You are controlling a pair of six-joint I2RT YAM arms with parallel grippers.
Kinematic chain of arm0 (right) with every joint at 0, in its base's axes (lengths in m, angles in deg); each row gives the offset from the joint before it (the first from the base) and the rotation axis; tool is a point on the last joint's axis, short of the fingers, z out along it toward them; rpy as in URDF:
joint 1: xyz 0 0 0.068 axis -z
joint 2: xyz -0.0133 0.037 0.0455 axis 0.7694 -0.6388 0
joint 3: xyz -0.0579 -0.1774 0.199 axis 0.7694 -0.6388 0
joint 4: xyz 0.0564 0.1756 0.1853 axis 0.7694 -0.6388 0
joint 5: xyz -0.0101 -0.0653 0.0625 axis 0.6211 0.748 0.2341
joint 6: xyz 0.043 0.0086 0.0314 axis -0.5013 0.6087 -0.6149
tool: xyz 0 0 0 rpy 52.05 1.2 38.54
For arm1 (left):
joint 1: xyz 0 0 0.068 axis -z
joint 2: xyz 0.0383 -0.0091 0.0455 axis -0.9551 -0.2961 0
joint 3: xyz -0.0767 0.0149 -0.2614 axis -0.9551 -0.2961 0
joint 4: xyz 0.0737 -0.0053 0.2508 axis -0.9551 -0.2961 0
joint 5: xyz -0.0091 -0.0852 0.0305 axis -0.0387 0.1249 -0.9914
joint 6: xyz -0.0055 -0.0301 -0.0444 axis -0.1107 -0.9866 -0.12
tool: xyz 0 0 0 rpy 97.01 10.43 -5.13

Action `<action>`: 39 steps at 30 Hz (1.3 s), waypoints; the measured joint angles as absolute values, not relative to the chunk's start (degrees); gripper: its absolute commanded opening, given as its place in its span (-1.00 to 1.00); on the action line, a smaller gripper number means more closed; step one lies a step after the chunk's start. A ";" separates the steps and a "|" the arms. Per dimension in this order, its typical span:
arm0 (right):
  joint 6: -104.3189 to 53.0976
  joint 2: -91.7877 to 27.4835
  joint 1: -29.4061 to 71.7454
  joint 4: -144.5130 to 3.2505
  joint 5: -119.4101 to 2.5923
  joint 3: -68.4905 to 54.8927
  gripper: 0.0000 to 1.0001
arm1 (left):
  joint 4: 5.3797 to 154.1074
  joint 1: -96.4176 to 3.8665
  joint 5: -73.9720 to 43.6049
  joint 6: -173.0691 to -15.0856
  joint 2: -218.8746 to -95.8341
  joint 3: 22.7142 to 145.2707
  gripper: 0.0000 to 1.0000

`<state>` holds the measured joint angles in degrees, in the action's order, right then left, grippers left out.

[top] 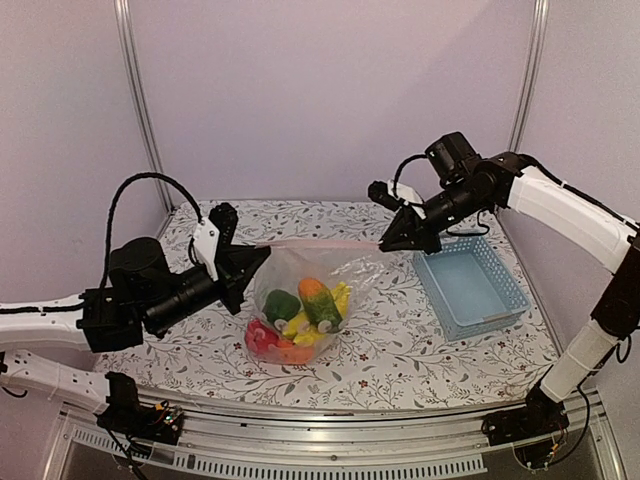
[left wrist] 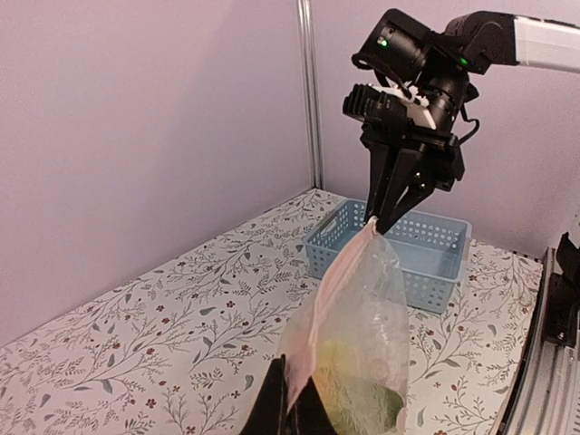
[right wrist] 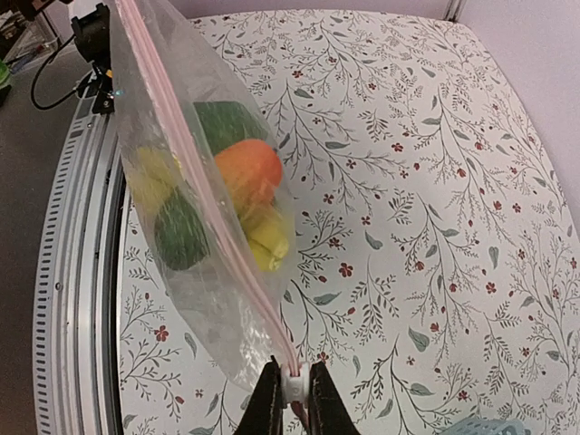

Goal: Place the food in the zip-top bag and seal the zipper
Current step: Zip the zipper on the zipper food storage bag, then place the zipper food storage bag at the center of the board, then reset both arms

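Note:
The clear zip-top bag (top: 290, 275) hangs above the table, stretched between my two grippers. Its pink zipper (top: 320, 243) runs taut along the top edge. The food (top: 300, 320) lies inside at the bottom: green, orange, yellow and red pieces. My left gripper (top: 258, 250) is shut on the bag's left corner, and its dark fingertips (left wrist: 276, 399) pinch the pink strip (left wrist: 335, 281). My right gripper (top: 385, 243) is shut on the zipper at the right end. In the right wrist view its tips (right wrist: 294, 385) clamp a small white slider (right wrist: 294, 391).
A light blue slatted basket (top: 470, 285) stands at the right of the flowered table (top: 400, 350), just below and behind my right gripper. Pale walls enclose the back and sides. A metal rail (top: 330, 435) runs along the near edge.

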<state>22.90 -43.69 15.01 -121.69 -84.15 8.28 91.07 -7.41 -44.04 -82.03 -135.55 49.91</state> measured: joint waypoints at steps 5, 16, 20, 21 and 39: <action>24.95 -41.15 19.62 -122.59 -86.89 5.55 -0.90 | 90.90 -7.56 -44.02 -81.87 -135.22 49.34 -1.00; 24.93 -41.05 23.93 -124.08 -84.53 6.99 -0.03 | 95.01 -11.08 -43.70 -80.45 -142.57 51.83 -0.86; 24.19 -41.64 24.17 -124.12 -84.29 8.17 0.07 | 95.99 -12.72 -43.94 -79.30 -145.08 53.91 -0.47; 24.03 -41.64 24.12 -124.12 -84.31 8.39 0.08 | 96.21 -13.38 -44.11 -79.30 -145.87 54.74 -0.37; 7.95 -33.66 40.49 -110.46 -84.42 2.80 0.98 | 91.33 -18.89 -47.98 -80.91 -138.13 63.92 0.99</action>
<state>7.95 -33.66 40.49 -110.46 -84.42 2.80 91.33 -18.89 -47.98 -80.91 -138.13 63.92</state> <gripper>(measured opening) 0.989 0.995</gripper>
